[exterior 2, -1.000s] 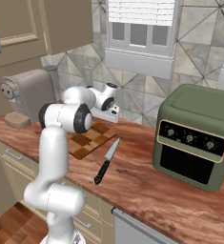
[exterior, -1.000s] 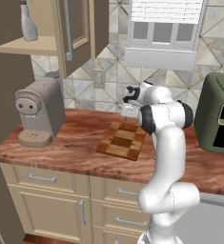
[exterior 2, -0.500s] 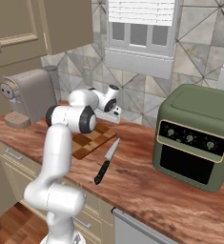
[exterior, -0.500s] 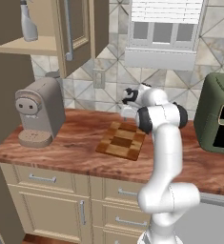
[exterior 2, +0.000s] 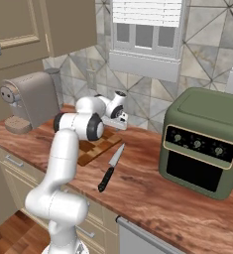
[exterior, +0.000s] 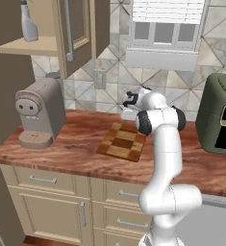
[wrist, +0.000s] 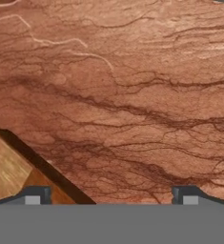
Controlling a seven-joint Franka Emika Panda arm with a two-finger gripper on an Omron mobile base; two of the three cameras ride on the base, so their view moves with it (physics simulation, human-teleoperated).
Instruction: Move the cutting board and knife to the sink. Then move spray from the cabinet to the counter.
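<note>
1. So, the chequered wooden cutting board of light and dark brown blocks (exterior: 123, 142) lies flat on the reddish-brown wood-grain counter (exterior: 66, 146), with the white arm's two-finger gripper (wrist: 107, 194) hanging just past its far edge. In the hand view one corner of the board pokes in at lower left and everything else is bare countertop.
2. The claw is spread wide with nothing between the tips. My guess is it's set that way to straddle the board's edge, but it isn't lined up over the board yet.
3. The slim knife with the silver blade and black handle (exterior 2: 110, 168) lies on the counter just beside the board, between it and the olive green toaster oven (exterior 2: 203, 140), tip pointing toward the wall. Not touched.
4. The small pale grey spray bottle (exterior: 29, 21) stands upright on the shelf of the light tan wall cabinet (exterior: 23, 45), whose door with the long bar handle (exterior: 68, 31) is swung open. That's for later.
5. The taupe coffee machine (exterior: 39, 112) sits well apart at the left, out of the way.
6. Can't spot the sink here, so I'd bet the base has to drive.
</note>
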